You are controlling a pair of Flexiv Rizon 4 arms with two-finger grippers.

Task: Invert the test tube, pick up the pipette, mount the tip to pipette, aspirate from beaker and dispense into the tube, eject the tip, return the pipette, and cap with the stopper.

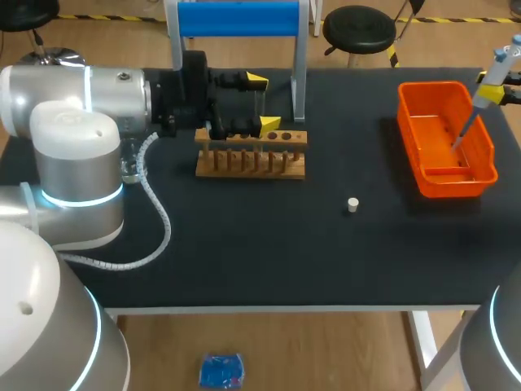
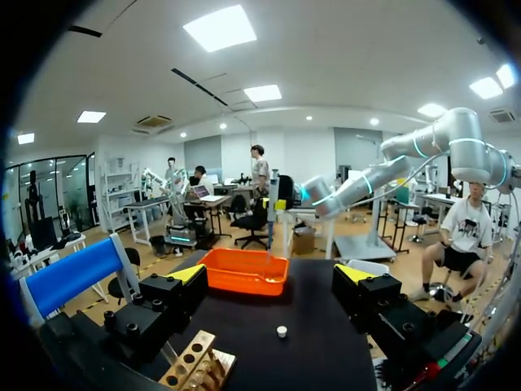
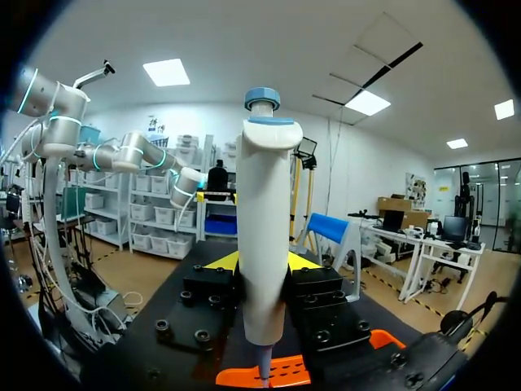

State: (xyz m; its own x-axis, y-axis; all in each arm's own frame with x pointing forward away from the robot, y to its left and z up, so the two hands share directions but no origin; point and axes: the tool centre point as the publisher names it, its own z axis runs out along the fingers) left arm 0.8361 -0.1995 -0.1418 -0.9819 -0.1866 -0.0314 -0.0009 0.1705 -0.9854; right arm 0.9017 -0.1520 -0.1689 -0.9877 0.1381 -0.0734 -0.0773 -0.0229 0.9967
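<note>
My left gripper (image 1: 262, 102) hangs open over the right part of the wooden tube rack (image 1: 251, 153), its yellow tips wide apart. In the left wrist view the left gripper (image 2: 273, 275) has nothing between its fingers, and the rack (image 2: 191, 366) lies below and beside it. I cannot make out the test tube for certain. My right gripper (image 3: 262, 262) is shut on the white pipette (image 3: 262, 236) with a blue cap. At the table's far right the pipette (image 1: 491, 81) slants down, its tip over the orange bin (image 1: 444, 177). A small white stopper (image 1: 352, 204) lies loose on the black mat.
A blue-topped metal stand (image 1: 236, 18) rises behind the rack. A clear glass vessel (image 1: 130, 167) sits by my left arm, partly hidden. The orange bin (image 2: 244, 281) and the stopper (image 2: 282, 331) lie ahead of the left gripper.
</note>
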